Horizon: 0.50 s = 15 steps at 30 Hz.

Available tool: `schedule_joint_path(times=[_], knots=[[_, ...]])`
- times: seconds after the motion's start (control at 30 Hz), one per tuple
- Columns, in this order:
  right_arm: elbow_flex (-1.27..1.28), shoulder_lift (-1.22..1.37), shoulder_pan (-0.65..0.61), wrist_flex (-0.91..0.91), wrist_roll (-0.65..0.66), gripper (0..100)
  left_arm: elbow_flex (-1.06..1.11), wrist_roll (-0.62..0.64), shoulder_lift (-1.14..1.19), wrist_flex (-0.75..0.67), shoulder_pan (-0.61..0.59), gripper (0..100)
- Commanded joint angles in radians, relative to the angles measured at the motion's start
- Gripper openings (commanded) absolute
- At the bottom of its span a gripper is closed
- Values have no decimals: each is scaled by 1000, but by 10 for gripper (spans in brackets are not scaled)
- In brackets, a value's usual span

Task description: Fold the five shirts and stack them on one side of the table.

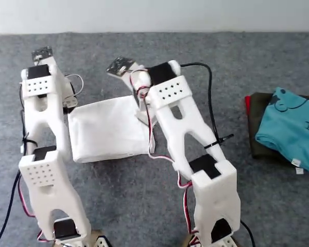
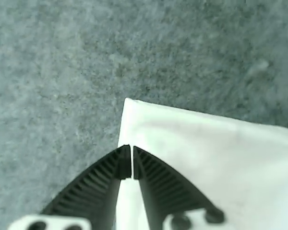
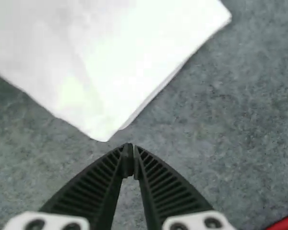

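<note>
Pincer L and pincer R, both closed, empty, flank white shirt, prob. squaring it; shirt stack at 3 o'clock.

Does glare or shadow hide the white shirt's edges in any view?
High view: even light, white shirt edges plain. Left wrist view: shirt bright, edge clear against the table. Right wrist view: shirt washed out mid-surface, layered edge readable by the right end effector.
</note>
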Motion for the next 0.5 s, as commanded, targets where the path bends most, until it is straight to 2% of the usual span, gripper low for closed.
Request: schedule_joint_path(times=[0.0,0.1,0.17,0.23,0.33,0.47], knots=[[66,-168,-35,42,11,9,24,-43,-115,32,-32,13],[198,-266,-65,42,3,9,124,-101,-199,34,-97,13],[321,-321,-77,41,-61,9,234,-141,-279,6,-147,13],[394,-352,-82,30,-222,36,386,-176,-377,-69,-203,13],[411,-351,-87,-51,-520,166,657,-201,-519,-264,-259,13],[411,-291,-147,-182,-746,324,912,-181,-614,-453,-267,13]])
